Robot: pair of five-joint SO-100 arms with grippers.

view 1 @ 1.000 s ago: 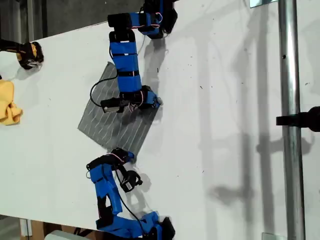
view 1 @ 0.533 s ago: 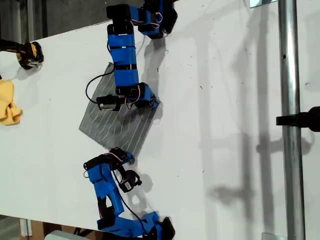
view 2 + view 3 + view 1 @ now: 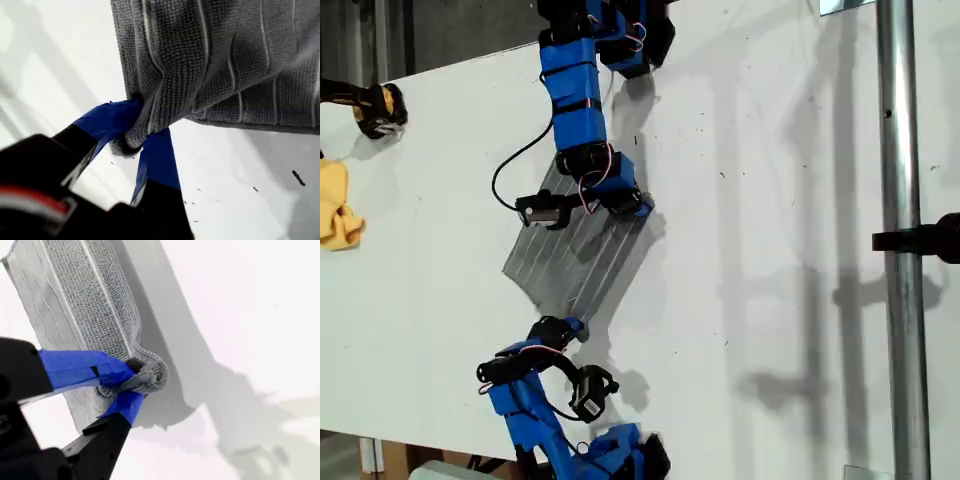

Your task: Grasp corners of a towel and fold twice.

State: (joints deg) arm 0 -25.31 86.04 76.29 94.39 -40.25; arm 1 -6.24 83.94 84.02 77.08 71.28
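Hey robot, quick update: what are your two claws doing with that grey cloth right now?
My first gripper shut on a towel corner. My second gripper shut on another corner. Towel partly raised off the table. Nothing blocking; yellow cloth lies well aside.

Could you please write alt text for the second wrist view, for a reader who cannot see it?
My second gripper, its jaws wrapped in blue tape, is shut on a bunched corner of the grey striped towel. The towel hangs above a white table, casting a shadow.

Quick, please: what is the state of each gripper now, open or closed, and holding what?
My first gripper: closed on a corner of the towel.
My second gripper: closed on another towel corner, the cloth bunched between its jaws.
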